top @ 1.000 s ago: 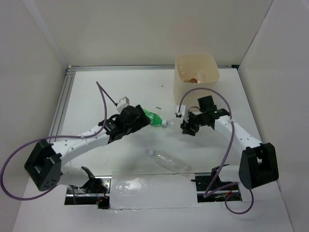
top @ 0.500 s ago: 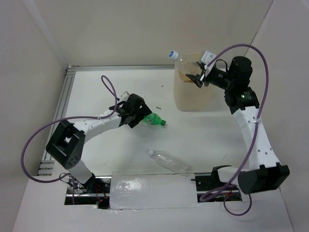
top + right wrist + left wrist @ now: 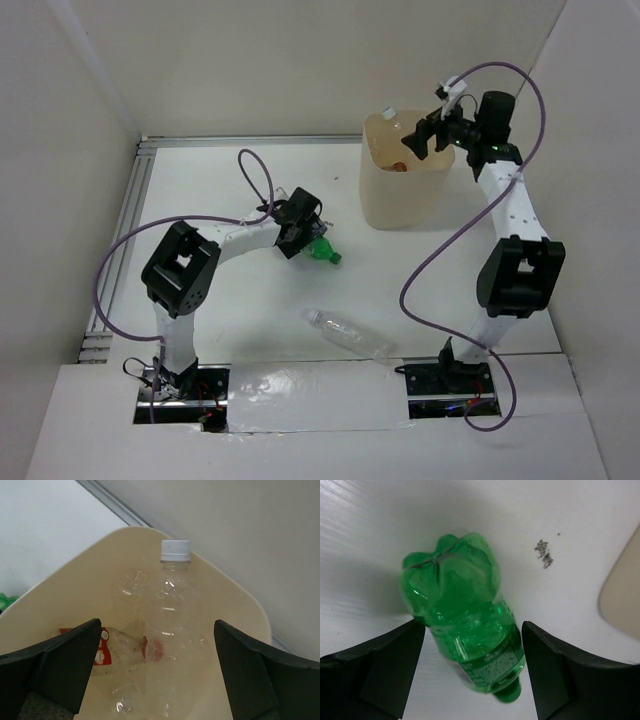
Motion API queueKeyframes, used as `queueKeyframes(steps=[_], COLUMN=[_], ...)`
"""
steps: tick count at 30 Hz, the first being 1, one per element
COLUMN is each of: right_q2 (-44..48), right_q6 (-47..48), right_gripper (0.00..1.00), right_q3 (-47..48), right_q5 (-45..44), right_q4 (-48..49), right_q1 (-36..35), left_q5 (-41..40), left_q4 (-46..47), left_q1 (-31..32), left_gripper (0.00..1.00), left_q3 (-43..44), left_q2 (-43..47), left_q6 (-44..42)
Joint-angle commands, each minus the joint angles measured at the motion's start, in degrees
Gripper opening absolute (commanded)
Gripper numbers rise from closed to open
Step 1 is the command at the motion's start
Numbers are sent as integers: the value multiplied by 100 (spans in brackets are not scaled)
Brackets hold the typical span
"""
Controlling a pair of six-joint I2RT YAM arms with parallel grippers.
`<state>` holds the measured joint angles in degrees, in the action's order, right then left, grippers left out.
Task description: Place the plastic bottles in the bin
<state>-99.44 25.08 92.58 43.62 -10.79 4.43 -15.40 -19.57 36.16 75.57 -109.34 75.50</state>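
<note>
Ahead of the left claw (image 3: 312,240), bare desk (image 3: 200,180), a cluster of dark specks (image 3: 543,559) and a corner of the bin (image 3: 620,595) are seen. Nothing is placed between this claw and the green bottle (image 3: 465,625). A clear bottle (image 3: 350,335) is left lying on the desk well behind that claw, towards the arm bases.

The left claw is spread wide, with its fingers (image 3: 375,670) set on either side of the green bottle and just beside it. Whether the bottle is touched cannot be told. The right claw (image 3: 412,140) is held over the bin's rim, spread wide, and nothing is gripped in it.

Only in the right wrist view are the bin's contents laid out. A white-capped clear bottle (image 3: 172,610) is propped inside below the claw, and a red-labelled bottle (image 3: 103,652) is seen at the bottom. From above, little more than the white cap is made out at the rim.
</note>
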Motion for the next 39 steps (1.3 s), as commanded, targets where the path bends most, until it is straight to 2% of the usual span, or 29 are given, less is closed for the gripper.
queueKeyframes(steps=[1, 5, 6, 9, 10, 11, 12, 13, 14, 15, 16, 17, 18, 20, 21, 23, 24, 26, 28, 30, 32, 33, 34, 36, 37, 39], right_q2=[803, 1435, 1671, 2163, 2287, 2541, 2674, 2771, 2842, 2921, 2921, 3008, 3070, 3360, 3491, 3861, 3966, 4230, 4345, 4415, 4468, 4468, 4468, 4573, 4574, 4687], right_q6=[-539, -662, -662, -59, 240, 1357, 1368, 1829, 2451, 3719, 4132, 4441, 5131, 5401, 5524, 5578, 5682, 5762, 5762, 5666, 5614, 5613, 5613, 5491, 5403, 5341], right_gripper=[100, 100, 100, 100, 100, 98, 98, 91, 84, 71, 56, 19, 7, 1, 8, 22, 40, 58, 61, 64, 70, 71, 73, 79, 82, 94], right_q3=[25, -502, -608, -1039, -1188, -1328, -1330, -1399, -1400, -1400, -1513, -1645, -1803, -2433, -2637, -3189, -3376, -3884, -4141, -4370, -4371, -4423, -4424, -4424, -4424, -4424], right_q5=[903, 1621, 1754, 2378, 2528, 2973, 2977, 3169, 3353, 3521, 3522, 3574, 3418, 3181, 2866, 2531, 2233, 2020, 1879, 1817, 1817, 1817, 1817, 1817, 1756, 1756], right_q4=[437, 359, 288, -150, -613, -1157, -1163, -1946, -2563, -3221, -4194, -4534, -4851, -5109, -5057, -4995, -4934, -4933, -4933, -4880, -4968, -5020, -5021, -5021, -5021, -4959], right_q1=[304, 480, 567, 717, 796, 849, 928, 928, 1016, 1016, 1016, 1016, 1016, 841, 780, 551, 472, 270, 164, 85, 23, 23, 23, -29, -30, -30], left_q5=[-227, -175, -174, -113, -113, -234, -236, -314, -428, -673, -745, -745, -693, -422, 6, 361, 580, 687, 697, 591, 135, -75, -269, -454, -595, -780], left_q4=[-284, -337, -337, -267, -266, -205, -205, -205, -205, -205, -153, -22, 154, 801, 1076, 1490, 1752, 1956, 2280, 2615, 3132, 3196, 3197, 2943, 2881, 3063], left_q1=[84, 136, 137, 137, 189, 242, 242, 312, 365, 461, 462, 523, 523, 523, 523, 523, 523, 584, 585, 638, 760, 813, 866, 919, 971, 972], left_gripper=[90, 82, 69, 41, 27, 13, 13, 5, 3, 3, 1, 0, 0, 0, 0, 0, 0, 0, 1, 10, 19, 25, 36, 38, 50, 64], left_q3=[212, 326, 379, 379, 458, 572, 660, 817, 1028, 1500, 1739, 1959, 2162, 2707, 2848, 3357, 3568, 4227, 4771, 4958, 5151, 5291, 5501, 6502, 6714, 6630], left_q2=[-263, -430, -500, -440, -352, 32, 35, 166, 280, 456, 518, 571, 572, 572, 572, 318, 204, -199, -482, -867, -1106, -1246, -1665, -2186, -2519, -2522], left_q6=[131, -18, -123, -421, -570, -1216, -1222, -1518, -1800, -2281, -2512, -2758, -2978, -3532, -3891, -4078, -4183, -4245, -4246, -4333, -4605, -4728, -4886, -5247, -5352, -5484])
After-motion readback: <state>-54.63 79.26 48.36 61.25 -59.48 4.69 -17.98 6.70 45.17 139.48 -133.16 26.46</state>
